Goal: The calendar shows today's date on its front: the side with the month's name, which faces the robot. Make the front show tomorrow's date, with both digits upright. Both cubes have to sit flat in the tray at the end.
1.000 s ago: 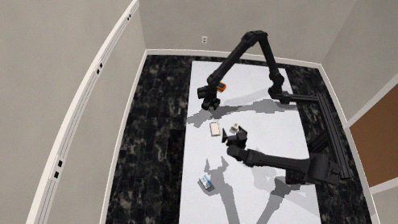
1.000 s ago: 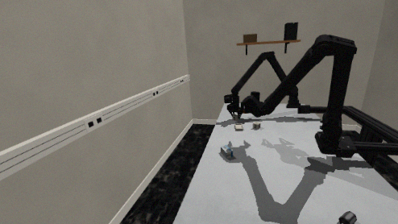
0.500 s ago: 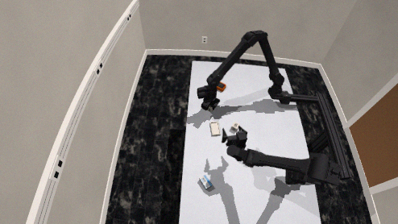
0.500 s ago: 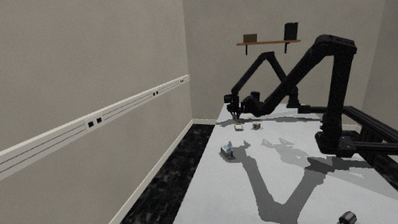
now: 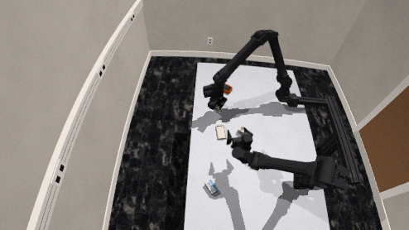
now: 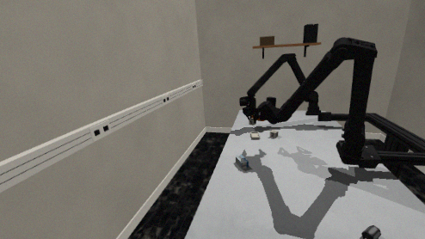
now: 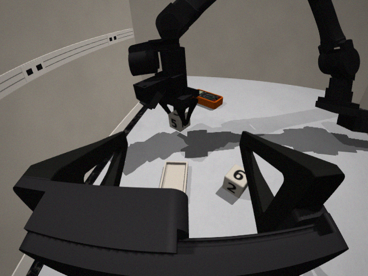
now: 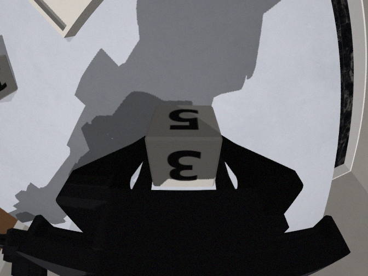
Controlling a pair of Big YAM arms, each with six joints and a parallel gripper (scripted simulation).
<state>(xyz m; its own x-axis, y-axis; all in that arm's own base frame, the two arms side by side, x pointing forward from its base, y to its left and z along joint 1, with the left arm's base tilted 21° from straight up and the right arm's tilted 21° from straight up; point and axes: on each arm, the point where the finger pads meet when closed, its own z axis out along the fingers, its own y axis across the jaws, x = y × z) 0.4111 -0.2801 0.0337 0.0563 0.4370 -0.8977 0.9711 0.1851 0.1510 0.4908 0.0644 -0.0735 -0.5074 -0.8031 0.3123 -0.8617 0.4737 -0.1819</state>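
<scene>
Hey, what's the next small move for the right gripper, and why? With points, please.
I'd have the right gripper (image 5: 217,106) (image 6: 252,120) (image 7: 179,122) (image 8: 183,138) firm its hold on the cream, black-numbered cube (image 5: 217,109) (image 6: 252,123) (image 7: 173,118) (image 8: 184,144) before moving to the shallow cream tray (image 5: 218,131) (image 6: 255,138) (image 7: 186,178) (image 8: 73,27): its fingers flank the cube, seemingly touching, and the tray lies apart.

tray (image 6: 255,136) on tbl (image 6: 284,180) | cube (image 6: 274,134) beside tray, apart | shelf (image 6: 286,45) on wall

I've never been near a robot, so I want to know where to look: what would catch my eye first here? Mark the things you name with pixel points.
Probably the two big black arms reaching over the white table. One's right gripper (image 5: 217,108) (image 7: 179,117) (image 8: 183,139) has its fingers at the sides of a numbered cube (image 7: 175,121) (image 8: 183,160); the other's left gripper (image 7: 183,136) stands wide open. Next, the bright orange meter (image 5: 228,88) (image 7: 210,99) lying beyond that cube in the left wrist view.
</scene>
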